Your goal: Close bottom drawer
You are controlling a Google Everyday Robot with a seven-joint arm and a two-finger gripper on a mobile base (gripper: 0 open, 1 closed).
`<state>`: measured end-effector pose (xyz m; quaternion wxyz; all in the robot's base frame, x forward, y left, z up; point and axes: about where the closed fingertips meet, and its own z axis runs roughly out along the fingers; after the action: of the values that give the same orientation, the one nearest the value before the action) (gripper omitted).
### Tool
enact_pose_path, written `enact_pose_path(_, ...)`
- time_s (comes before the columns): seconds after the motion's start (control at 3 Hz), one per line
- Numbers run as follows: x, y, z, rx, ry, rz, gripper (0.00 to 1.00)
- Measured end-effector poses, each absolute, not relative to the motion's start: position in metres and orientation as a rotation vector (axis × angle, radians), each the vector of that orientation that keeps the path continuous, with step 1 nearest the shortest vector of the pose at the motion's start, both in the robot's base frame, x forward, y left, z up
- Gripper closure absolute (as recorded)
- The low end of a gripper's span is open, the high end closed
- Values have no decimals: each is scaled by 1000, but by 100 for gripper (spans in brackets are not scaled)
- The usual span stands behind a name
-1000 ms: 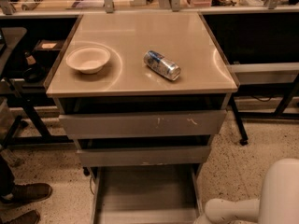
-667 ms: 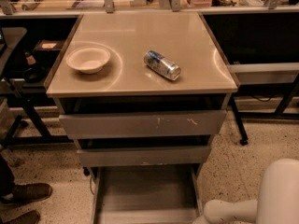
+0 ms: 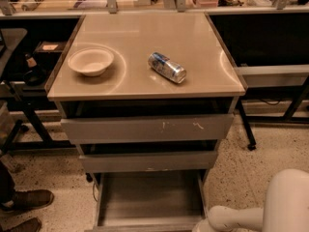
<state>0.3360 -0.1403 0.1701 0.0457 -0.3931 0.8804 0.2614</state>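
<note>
Tabletop [image 3: 193, 33] of the cabinet carries a bowl [image 3: 91, 62] and a can [image 3: 166, 67] lying on its side, well apart. Widest drawer front [image 3: 145, 128] and mid-width front [image 3: 147, 161] sit slightly proud. The bottom drawer [image 3: 149, 197] stands pulled well out at floor level, slightly further in than one second ago: some closing travel recorded, task judged begun. White arm [image 3: 285, 202] occupies the lower right corner, beside the drawer's front. Gripper lies beyond the bottom edge; state of jaws cannot be told
</note>
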Motion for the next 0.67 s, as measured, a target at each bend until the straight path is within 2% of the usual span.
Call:
enact_pose_path(0.33,371,-135,163,-1177,2641,771,100)
enact_pose_path(0.67,378,-133,162,-1175,2629,767,100)
